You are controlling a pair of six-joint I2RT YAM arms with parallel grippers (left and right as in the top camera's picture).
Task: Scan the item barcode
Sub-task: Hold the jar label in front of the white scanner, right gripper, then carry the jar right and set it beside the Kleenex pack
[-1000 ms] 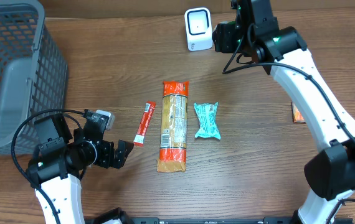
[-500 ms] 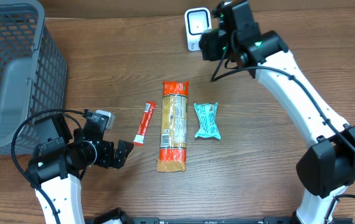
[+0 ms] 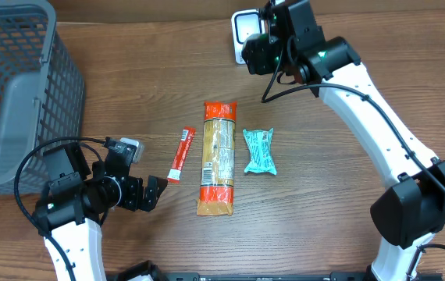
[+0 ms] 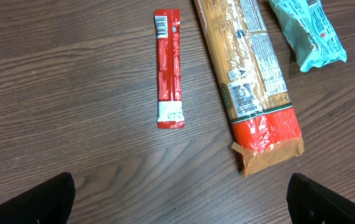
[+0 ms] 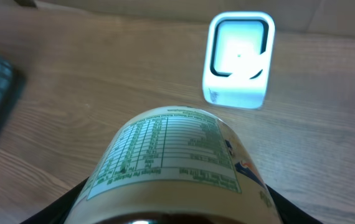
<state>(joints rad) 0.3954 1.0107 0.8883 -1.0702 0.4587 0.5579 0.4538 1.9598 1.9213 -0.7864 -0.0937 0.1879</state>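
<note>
Right claw [image 3: 258, 51] — partly open, clamped on a cylindrical container with a pale printed label [image 5: 172, 158], label facing the wrist camera, the white box-shaped scanner [image 5: 238, 59] close ahead. Left claw [image 4: 180, 202] — spread wide, holding nothing, above the brown wooden bench [image 4: 71, 93].

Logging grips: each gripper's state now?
Left gripper: open, empty.
Right gripper: shut on the round container with a pale nutrition label.

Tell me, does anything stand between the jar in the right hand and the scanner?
Nothing visible does. The right wrist view shows only bare table between the jar and the scanner.
</note>
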